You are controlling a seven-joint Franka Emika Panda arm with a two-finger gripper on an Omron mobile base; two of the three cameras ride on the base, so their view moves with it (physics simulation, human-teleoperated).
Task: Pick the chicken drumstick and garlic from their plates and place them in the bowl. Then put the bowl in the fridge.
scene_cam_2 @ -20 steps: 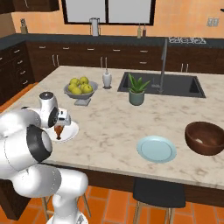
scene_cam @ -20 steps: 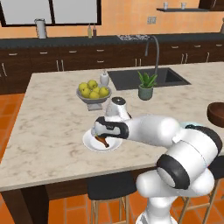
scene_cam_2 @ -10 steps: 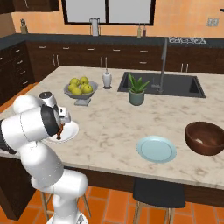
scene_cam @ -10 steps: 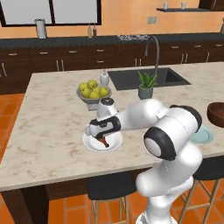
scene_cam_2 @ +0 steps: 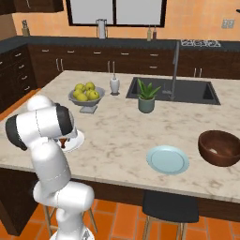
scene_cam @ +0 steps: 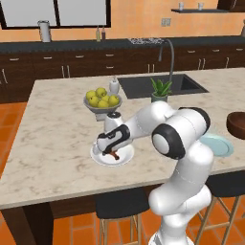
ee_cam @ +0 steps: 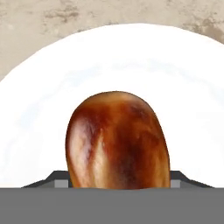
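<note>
Drumstick (ee_cam: 117, 140) lies on the white plate (scene_cam: 125, 158) near the bench's (scene_cam: 57, 139) front edge, between the fingers of my tool (scene_cam: 111, 152), though I cannot tell whether they are clamped on it or apart.

A home kitchen. Big stone-topped island (scene_cam_2: 122, 136) with a sink (scene_cam_2: 187, 91) and tall tap (scene_cam_2: 176, 65) set in it. Fruit dish (scene_cam_2: 85, 97) and little plant (scene_cam_2: 146, 96) beside the sink. Dark cupboards (scene_cam_2: 140, 65) behind it, stools (scene_cam_2: 171, 208) below.
</note>
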